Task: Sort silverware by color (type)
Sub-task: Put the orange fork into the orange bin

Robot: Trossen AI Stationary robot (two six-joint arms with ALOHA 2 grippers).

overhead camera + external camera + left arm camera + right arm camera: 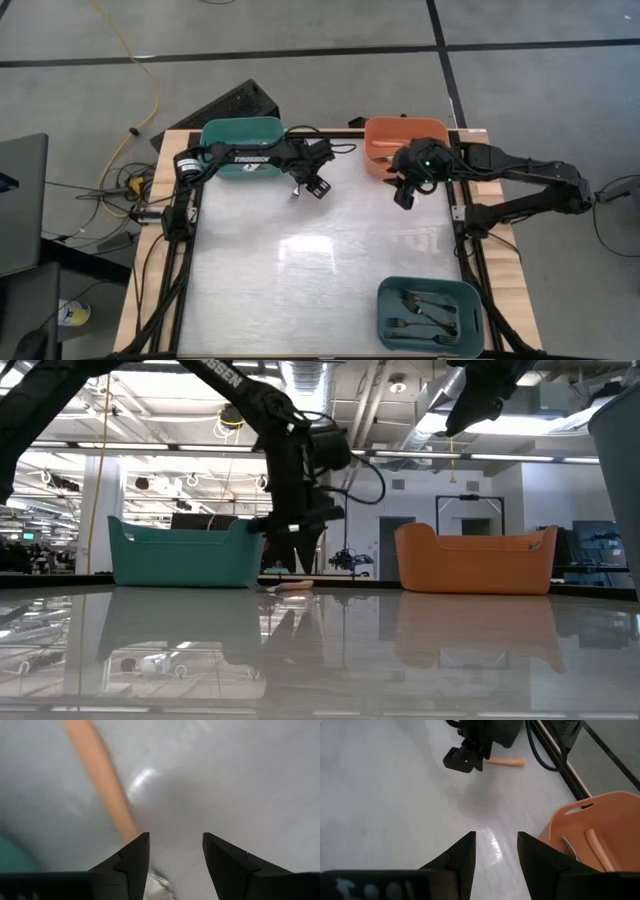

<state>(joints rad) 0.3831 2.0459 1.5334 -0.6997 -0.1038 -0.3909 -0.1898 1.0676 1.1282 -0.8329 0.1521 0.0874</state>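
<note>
Nearest the left wrist camera we see the left gripper (175,857), its jaws parted by a clear gap and holding nothing. An orange-handled fork (102,785) lies on the bench (235,775) just ahead of the jaws, its handle running away from one fingertip and its metal end showing close beside that finger (131,865). In the low view we find the same fork (290,586) flat on the bench directly below the left gripper (297,550), which hangs point-down just above it. Outward from these jaws stands the teal bin (240,140), close behind the left arm.

The right gripper (496,855) also has its jaws parted and empty. We see bare bench beneath them, and the orange bin (590,837) just to one side, with an orange-handled fork and a metal piece inside. In the high view the right gripper (405,192) hangs beside the orange bin (400,135), well apart from the left gripper (310,185).

Farther out, a blue-grey bin (430,315) at the near edge of the bench holds several black forks (420,312).
</note>
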